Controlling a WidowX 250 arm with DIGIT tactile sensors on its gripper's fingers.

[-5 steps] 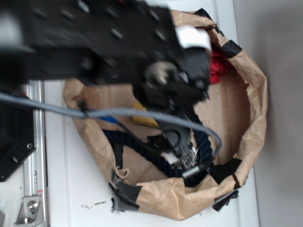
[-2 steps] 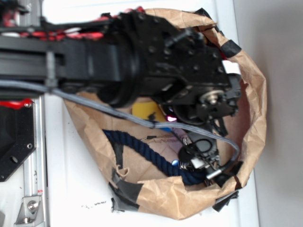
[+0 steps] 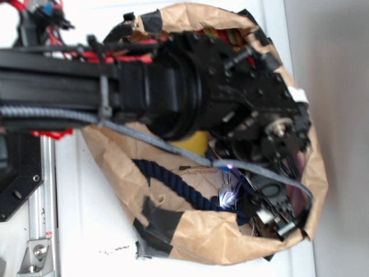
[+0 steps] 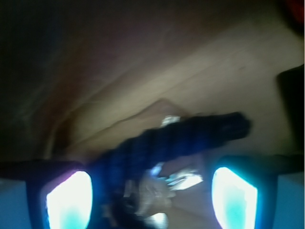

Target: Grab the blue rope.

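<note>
The blue rope (image 3: pixel 173 182) is a thick navy twisted cord curving along the floor of a brown paper bag (image 3: pixel 202 239), running from the left toward the lower right. There my gripper (image 3: pixel 270 214) hangs low inside the bag over the rope's right end, which the arm partly hides. In the wrist view the rope (image 4: pixel 176 138) lies blurred across the gap between two glowing fingertips (image 4: pixel 69 200), with crumpled silvery foil under it. My gripper (image 4: pixel 151 200) is open, its jaws wide apart on either side of the rope and not closed on it.
The bag's crumpled paper walls, patched with black tape (image 3: pixel 158 222), ring the gripper closely on the right and bottom. A yellow sponge (image 3: pixel 195 141) peeks out under the arm. A metal rail (image 3: pixel 40 231) runs along the left on the white table.
The arm has swung right and down in the exterior view. It carried the gripper from the middle of the bag to the rope's end by the lower right wall.
</note>
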